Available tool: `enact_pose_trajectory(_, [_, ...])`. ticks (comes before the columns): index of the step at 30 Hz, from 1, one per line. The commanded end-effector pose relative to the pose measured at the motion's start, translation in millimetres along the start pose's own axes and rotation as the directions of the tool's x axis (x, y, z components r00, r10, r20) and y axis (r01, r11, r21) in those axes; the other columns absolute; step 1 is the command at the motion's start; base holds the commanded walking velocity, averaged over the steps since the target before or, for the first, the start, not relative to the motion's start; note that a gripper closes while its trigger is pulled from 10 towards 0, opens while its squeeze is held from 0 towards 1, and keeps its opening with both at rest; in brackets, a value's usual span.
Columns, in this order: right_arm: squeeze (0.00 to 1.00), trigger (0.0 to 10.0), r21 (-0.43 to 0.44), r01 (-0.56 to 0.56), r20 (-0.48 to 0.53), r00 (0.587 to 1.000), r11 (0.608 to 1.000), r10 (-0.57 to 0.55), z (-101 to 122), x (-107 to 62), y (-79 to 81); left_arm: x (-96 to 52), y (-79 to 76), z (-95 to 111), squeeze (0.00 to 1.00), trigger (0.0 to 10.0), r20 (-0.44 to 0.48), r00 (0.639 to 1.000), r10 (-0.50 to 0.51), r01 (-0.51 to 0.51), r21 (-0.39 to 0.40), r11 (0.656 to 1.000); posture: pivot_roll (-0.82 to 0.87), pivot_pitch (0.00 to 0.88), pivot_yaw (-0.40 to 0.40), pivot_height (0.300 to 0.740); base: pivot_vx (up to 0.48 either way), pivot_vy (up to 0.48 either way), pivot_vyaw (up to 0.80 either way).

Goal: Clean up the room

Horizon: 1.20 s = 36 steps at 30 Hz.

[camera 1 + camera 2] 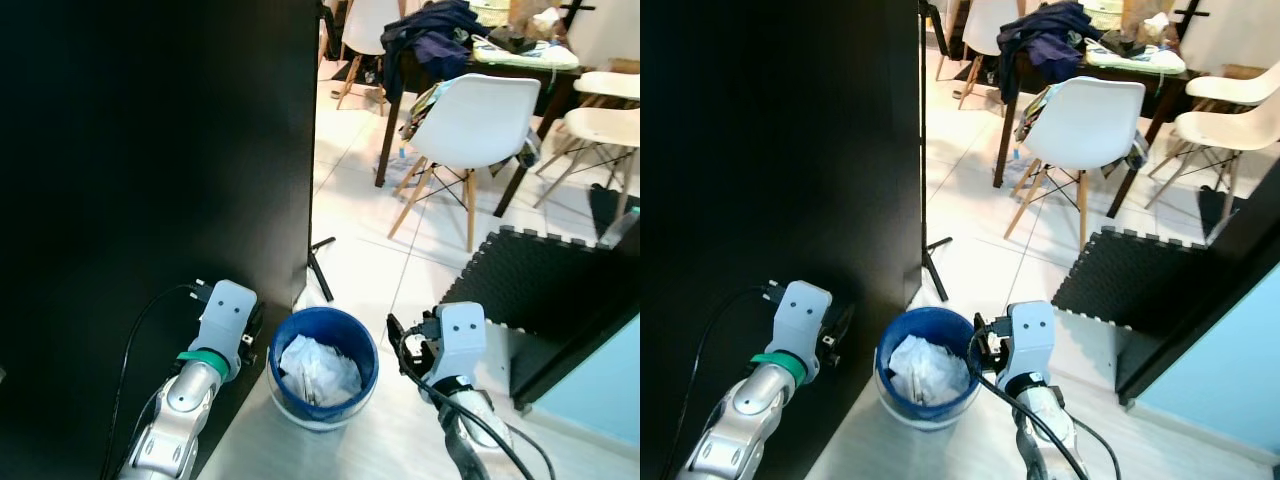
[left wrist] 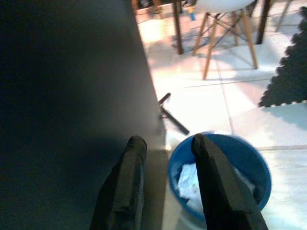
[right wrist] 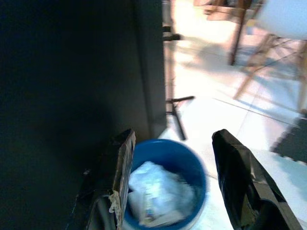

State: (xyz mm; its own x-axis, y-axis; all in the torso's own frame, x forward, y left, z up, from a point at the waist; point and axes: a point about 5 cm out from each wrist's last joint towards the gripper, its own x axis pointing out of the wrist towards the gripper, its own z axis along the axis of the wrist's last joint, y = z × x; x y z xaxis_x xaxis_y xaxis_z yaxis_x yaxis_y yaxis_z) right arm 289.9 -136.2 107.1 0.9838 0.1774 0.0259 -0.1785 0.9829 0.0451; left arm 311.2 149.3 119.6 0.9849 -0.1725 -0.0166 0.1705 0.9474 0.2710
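Observation:
A blue bin stands on the pale tiled floor just in front of me, with crumpled white paper inside it. My left gripper hovers just left of the bin beside the black panel, its fingers apart and holding nothing. At the bin's right rim my right gripper is open wide and empty, pointing forward, nearly level.
A tall black panel fills the left side. A black stand leg lies on the floor behind the bin. White chairs and a dark table with clothes stand farther back. A black foam mat lies to the right.

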Motion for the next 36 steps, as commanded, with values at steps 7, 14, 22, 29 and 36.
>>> enact_pose_trajectory(7, [0.0,10.0,0.003,-0.002,-0.018,1.0,1.0,0.002,-5,-1.0,1.1,-2.9,-0.3,-8,0.0,10.0,-0.03,1.0,-0.002,0.002,0.002,1.0,-0.1,0.047,0.065,0.715,-0.303,0.0,0.0])
enact_pose_trajectory(14, [0.0,10.0,0.009,-0.002,-0.025,1.0,1.0,0.002,-7,-0.2,1.9,-2.6,0.0,-8,0.0,10.0,-0.037,0.999,-0.003,0.003,0.002,1.0,-0.1,0.045,0.067,0.715,-0.127,0.0,0.0])
enact_pose_trajectory(22, [0.0,10.0,0.026,0.004,-0.033,0.999,1.0,-0.003,-8,0.2,1.9,-3.3,-4.1,-11,0.0,10.0,-0.062,0.998,-0.031,0.031,-0.006,1.0,-0.1,0.05,0.069,0.715,0.0,0.0,-0.8])
enact_pose_trajectory(29, [0.0,10.0,0.024,0.008,-0.047,0.999,1.0,-0.006,-13,-1.4,1.5,-4.3,-5.3,-17,0.0,10.0,-0.09,0.995,-0.035,0.033,-0.031,0.999,-0.1,0.053,0.068,0.715,0.0,0.0,-0.8])
enact_pose_trajectory(36, [0.0,10.0,0.019,0.011,-0.079,0.997,1.0,-0.009,-22,-4.7,2.1,-6.9,-4.6,-21,0.0,10.0,-0.11,0.993,-0.033,0.031,-0.019,0.999,-0.1,0.059,0.067,0.715,0.0,0.0,-0.8])
